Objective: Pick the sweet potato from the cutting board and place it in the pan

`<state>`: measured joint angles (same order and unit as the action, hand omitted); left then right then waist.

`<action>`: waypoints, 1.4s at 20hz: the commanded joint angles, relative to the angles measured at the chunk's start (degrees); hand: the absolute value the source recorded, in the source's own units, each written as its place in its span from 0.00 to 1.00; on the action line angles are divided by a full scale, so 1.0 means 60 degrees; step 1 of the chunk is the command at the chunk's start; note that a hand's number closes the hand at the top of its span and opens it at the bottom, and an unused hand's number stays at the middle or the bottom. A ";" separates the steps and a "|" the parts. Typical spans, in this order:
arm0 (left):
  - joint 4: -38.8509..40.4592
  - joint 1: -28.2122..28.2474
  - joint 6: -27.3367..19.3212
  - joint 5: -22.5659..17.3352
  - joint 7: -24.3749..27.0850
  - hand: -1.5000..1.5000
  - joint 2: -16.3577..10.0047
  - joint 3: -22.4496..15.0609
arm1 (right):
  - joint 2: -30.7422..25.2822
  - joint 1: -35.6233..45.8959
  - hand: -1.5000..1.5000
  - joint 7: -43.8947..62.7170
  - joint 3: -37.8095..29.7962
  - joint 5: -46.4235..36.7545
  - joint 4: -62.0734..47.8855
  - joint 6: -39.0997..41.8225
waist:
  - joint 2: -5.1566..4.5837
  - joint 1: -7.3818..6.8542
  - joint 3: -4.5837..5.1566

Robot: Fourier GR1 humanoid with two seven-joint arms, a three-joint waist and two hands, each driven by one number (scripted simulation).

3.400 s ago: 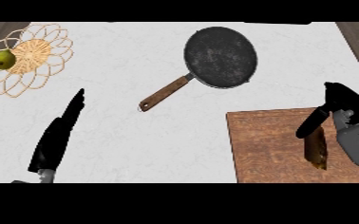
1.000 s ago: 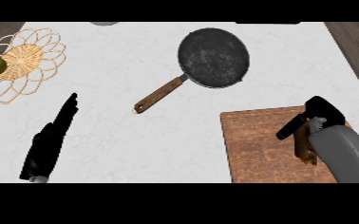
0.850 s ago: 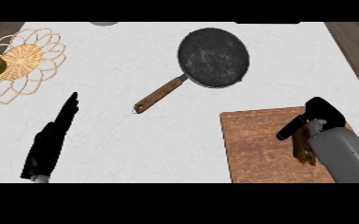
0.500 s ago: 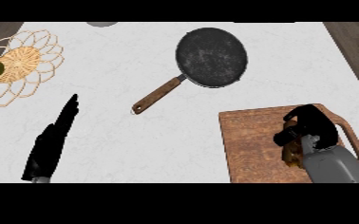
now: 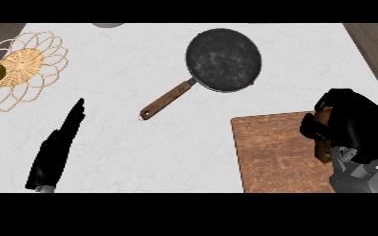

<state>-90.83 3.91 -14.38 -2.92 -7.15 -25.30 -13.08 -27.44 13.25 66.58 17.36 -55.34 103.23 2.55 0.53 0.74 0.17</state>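
Lower right, the right robot hand (image 5: 345,122) curls round the sweet potato (image 5: 322,149) at the cutting board (image 5: 272,155), ready for carrying to the pan (image 5: 224,59), upper centre; the left robot hand (image 5: 55,149) rests open, lower left.

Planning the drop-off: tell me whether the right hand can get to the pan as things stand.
Probably yes. The right hand, curled round the sweet potato over the cutting board, has only open counter between it and the pan ahead to its left.
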 commanded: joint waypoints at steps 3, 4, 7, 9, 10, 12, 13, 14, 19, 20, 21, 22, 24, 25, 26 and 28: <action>-0.0043 0.0146 -0.0004 0.0261 0.0130 0.50 0.0273 -0.0107 | 0.0946 0.1941 1.00 0.1529 0.0470 -0.1939 0.0347 0.0833 | -0.0074 -0.0227 -0.0016; -0.0179 -0.0158 0.0012 0.0292 -0.0198 0.50 0.0299 -0.0042 | 0.0954 0.2233 1.00 0.1083 0.0089 -0.1880 0.0048 0.0823 | -0.0082 -0.0205 -0.0022; 0.0129 -0.0148 0.0170 0.0276 0.0093 0.50 0.0361 0.0095 | 0.1536 0.3783 1.00 0.0427 -0.0630 -0.1587 -0.1560 0.0851 | -0.0108 -0.0284 -0.0021; 0.0014 -0.0012 0.0232 0.0389 0.0219 0.50 0.0299 0.0011 | 0.2121 0.4353 1.00 0.0144 -0.0976 -0.1594 -0.2493 0.0060 | -0.0127 -0.0368 -0.0024; 0.0055 -0.0074 0.0354 0.0326 0.0210 0.50 0.0210 0.0188 | 0.2315 0.4260 1.00 -0.0291 -0.1048 -0.1636 -0.3088 -0.0428 | -0.0129 -0.0336 -0.0027; 0.0033 -0.0160 0.0431 0.0312 0.0125 0.50 0.0260 0.0183 | 0.2365 0.4770 1.00 -0.1109 -0.1766 -0.1118 -0.4136 -0.0825 | -0.0144 -0.0366 -0.0030; -0.0145 -0.0216 0.0370 0.0357 -0.0097 0.50 0.0285 0.0173 | 0.2362 0.4848 1.00 -0.1383 -0.2076 -0.1042 -0.4579 -0.1210 | -0.0148 -0.0371 -0.0033; 0.0047 -0.0107 0.0156 0.0609 0.0179 0.50 0.0526 -0.0019 | 0.2589 0.4904 1.00 -0.1674 -0.2128 -0.1103 -0.5171 -0.1822 | -0.0169 -0.0405 -0.0033; 0.0119 -0.0380 0.0241 0.0630 -0.0017 0.50 0.0673 -0.0062 | 0.3330 0.6533 1.00 -0.2147 -0.3056 -0.0807 -0.7975 -0.3105 | -0.0250 -0.0604 -0.0034; 0.0158 -0.0687 0.0351 0.0562 -0.0064 0.50 0.0770 -0.0100 | 0.3123 0.6890 1.00 -0.2727 -0.3297 -0.0603 -0.8751 -0.3195 | -0.0285 -0.0631 -0.0035; 0.0646 -0.0608 0.0318 0.0649 0.0254 0.50 0.0777 0.0027 | 0.3554 0.7079 1.00 -0.2487 -0.3233 -0.0778 -0.9149 -0.3538 | -0.0255 -0.0564 -0.0029; -0.0070 -0.0893 0.0655 0.0465 -0.0446 0.50 0.0374 0.0137 | 0.3344 0.6988 1.00 -0.3041 -0.3567 -0.0466 -0.9708 -0.3758 | -0.0275 -0.0634 -0.0041; -0.0245 -0.0554 0.0558 0.0500 -0.0311 0.50 0.0448 0.0105 | 0.3170 0.7459 1.00 -0.3528 -0.3886 -0.0292 -1.0827 -0.3847 | -0.0315 -0.0789 -0.0041; 0.0406 -0.0654 0.0479 0.0651 0.0258 0.50 0.0742 -0.0033 | 0.3321 0.7514 1.00 -0.3546 -0.3896 -0.0320 -1.1257 -0.3945 | -0.0372 -0.0792 -0.0032; 0.0232 -0.0581 0.0689 0.0454 0.0157 0.50 0.0489 0.0190 | 0.3275 0.7945 1.00 -0.3524 -0.3966 -0.0335 -1.1752 -0.3770 | -0.0348 -0.0835 -0.0033; 0.0289 -0.0517 0.0840 0.0359 0.0322 0.50 0.0362 0.0316 | 0.3033 0.7981 1.00 -0.4125 -0.4115 -0.0170 -1.2416 -0.3613 | -0.0396 -0.0917 -0.0035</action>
<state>-90.02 0.58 -10.81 0.21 -6.64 -22.32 -12.42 -8.25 57.81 45.97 -5.06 -57.81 38.02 -18.92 -1.50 -4.03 -0.04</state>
